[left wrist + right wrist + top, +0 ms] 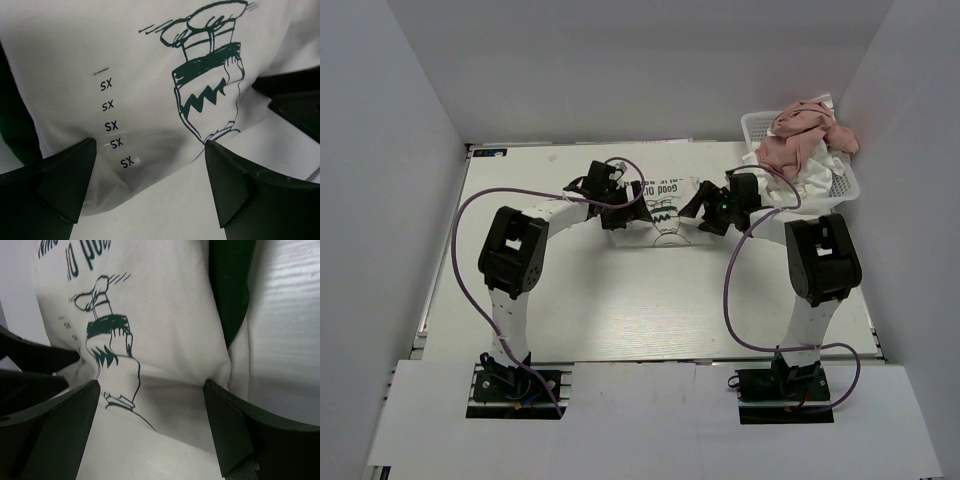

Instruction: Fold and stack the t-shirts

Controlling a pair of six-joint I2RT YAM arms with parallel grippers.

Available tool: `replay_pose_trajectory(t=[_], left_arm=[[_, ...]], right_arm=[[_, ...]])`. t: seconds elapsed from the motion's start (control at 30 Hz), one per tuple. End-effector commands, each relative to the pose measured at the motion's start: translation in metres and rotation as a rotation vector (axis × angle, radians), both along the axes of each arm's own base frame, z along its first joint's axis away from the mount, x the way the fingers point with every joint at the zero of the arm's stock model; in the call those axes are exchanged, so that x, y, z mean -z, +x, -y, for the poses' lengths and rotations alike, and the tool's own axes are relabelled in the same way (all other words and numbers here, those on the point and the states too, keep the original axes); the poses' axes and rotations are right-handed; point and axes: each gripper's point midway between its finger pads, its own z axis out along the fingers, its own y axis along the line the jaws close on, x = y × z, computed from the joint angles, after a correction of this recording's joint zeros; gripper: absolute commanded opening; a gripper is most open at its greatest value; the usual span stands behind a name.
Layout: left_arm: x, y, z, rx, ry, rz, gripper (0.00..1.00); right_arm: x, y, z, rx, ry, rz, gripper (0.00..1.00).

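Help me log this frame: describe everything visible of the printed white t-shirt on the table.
The printed t-shirt lies on the table between the arms: soft white cloth, dark green sleeve, dark green lettering and a cartoon drawing, plus a clear strip of size stickers. Its near edge is slightly rumpled. The open left claw and open right claw each straddle that edge, tips at the cloth; contact is unclear.
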Motion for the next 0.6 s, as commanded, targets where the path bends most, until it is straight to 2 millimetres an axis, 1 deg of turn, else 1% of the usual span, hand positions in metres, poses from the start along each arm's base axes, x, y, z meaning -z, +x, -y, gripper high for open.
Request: replay_pose_trajectory(t=[0.0,0.03,0.07,0.1,0.13,0.17,0.2,0.23,0.27,0.3,0.33,0.37,0.4,0.43,0.47,0.5,0.53,0.57], left_arm=[[-0.027,0.006,-0.025,-0.039,0.132,0.048,1.00],[-0.041,0.008,-0.026,-0.031,0.142,0.080,1.00],[-0.053,0.015,-0.032,-0.061,0.166,0.108,1.00],[-0.053,0.009,-0.039,-0.066,0.201,0.092,1.00],[-0.059,0.007,-0.043,-0.062,0.220,0.107,1.00],[-0.070,0.005,-0.054,-0.079,0.252,0.146,1.00],[-0.069,0.001,-0.062,-0.089,0.282,0.156,1.00],[-0.072,0.003,-0.066,-0.109,0.287,0.184,1.00],[-0.063,-0.001,-0.078,-0.117,0.312,0.176,1.00],[-0.063,-0.005,-0.078,-0.103,0.312,0.177,1.00],[-0.063,-0.002,-0.084,-0.115,0.313,0.175,1.00],[-0.063,0.006,-0.088,-0.133,0.351,0.182,1.00],[-0.062,0.010,-0.090,-0.144,0.370,0.178,1.00],[-0.046,0.013,-0.090,-0.126,0.396,0.145,1.00],[-0.050,0.020,-0.087,-0.116,0.404,0.146,1.00],[-0.047,0.025,-0.086,-0.105,0.412,0.150,1.00],[-0.042,0.029,-0.089,-0.102,0.440,0.148,1.00],[-0.037,0.036,-0.086,-0.094,0.447,0.148,1.00]], right_arm=[[-0.024,-0.020,0.001,-0.065,-0.013,0.061,0.90],[-0.029,-0.024,0.002,-0.070,-0.007,0.079,0.90],[-0.061,-0.026,0.002,-0.082,0.009,0.183,0.90],[-0.060,-0.033,0.005,-0.081,0.000,0.193,0.90],[-0.069,-0.034,0.006,-0.078,0.000,0.228,0.90],[-0.068,-0.043,0.008,-0.109,-0.013,0.259,0.90],[-0.081,-0.052,0.008,-0.132,-0.007,0.301,0.90],[-0.090,-0.057,0.011,-0.150,-0.021,0.336,0.90],[-0.101,-0.061,0.013,-0.151,-0.029,0.374,0.90],[-0.098,-0.074,0.016,-0.179,-0.053,0.390,0.90],[-0.099,-0.078,0.017,-0.185,-0.061,0.402,0.90],[-0.109,-0.082,0.019,-0.184,-0.059,0.435,0.90],[-0.098,-0.090,0.023,-0.189,-0.085,0.427,0.90],[-0.113,-0.093,0.027,-0.178,-0.088,0.469,0.90],[-0.110,-0.096,0.029,-0.172,-0.096,0.457,0.90],[-0.111,-0.097,0.031,-0.177,-0.111,0.466,0.90],[-0.116,-0.100,0.033,-0.171,-0.121,0.470,0.90],[-0.117,-0.104,0.035,-0.174,-0.128,0.470,0.90]])
